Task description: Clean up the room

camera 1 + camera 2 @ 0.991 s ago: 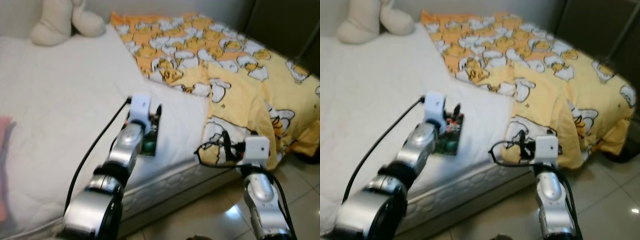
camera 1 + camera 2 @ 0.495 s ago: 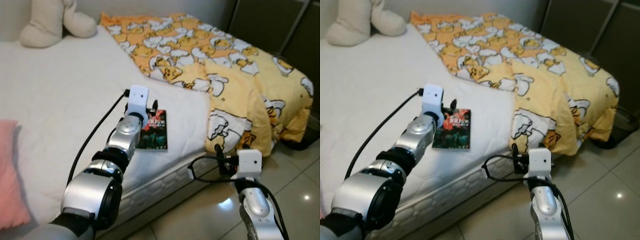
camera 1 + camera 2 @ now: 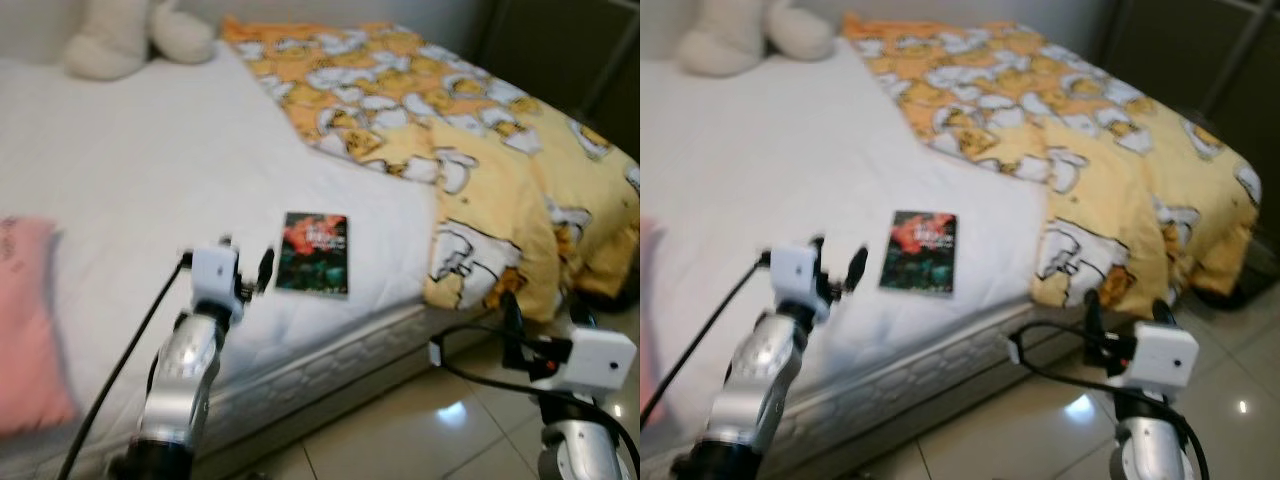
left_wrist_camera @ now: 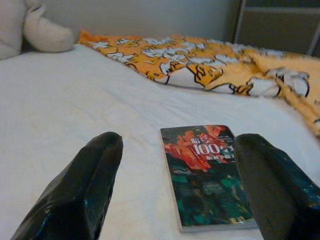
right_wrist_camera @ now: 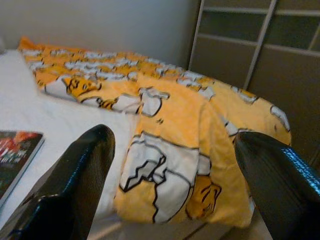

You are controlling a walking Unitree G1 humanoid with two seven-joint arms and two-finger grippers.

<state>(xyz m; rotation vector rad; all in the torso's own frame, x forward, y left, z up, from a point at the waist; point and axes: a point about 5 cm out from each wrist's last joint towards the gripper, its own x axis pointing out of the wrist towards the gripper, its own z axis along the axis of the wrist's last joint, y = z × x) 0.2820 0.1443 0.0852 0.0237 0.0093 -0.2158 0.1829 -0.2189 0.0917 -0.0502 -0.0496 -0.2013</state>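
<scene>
A dark book with a red and green cover [image 3: 314, 253] lies flat on the white bed sheet [image 3: 150, 170], near the bed's front edge. My left gripper [image 3: 248, 262] hovers open just short of the book, apart from it, with nothing between its fingers. In the left wrist view the book [image 4: 206, 174] lies ahead between the two spread black fingers [image 4: 84, 192]. My right gripper [image 3: 542, 310] is open and empty, low beside the bed over the floor, facing the yellow duck-print duvet [image 5: 170, 115].
The yellow duvet [image 3: 480, 130] covers the bed's right half and hangs over its corner. A pink pillow [image 3: 25, 320] lies at the left edge. A cream plush toy [image 3: 130, 35] sits at the head. Glossy floor tiles [image 3: 400, 420] run along the front; dark wardrobe doors [image 5: 260, 45] stand at right.
My left gripper let go of the book and drew back toward the bed's front edge; the book now lies flat. My right arm moved to the right. The camera shifted.
</scene>
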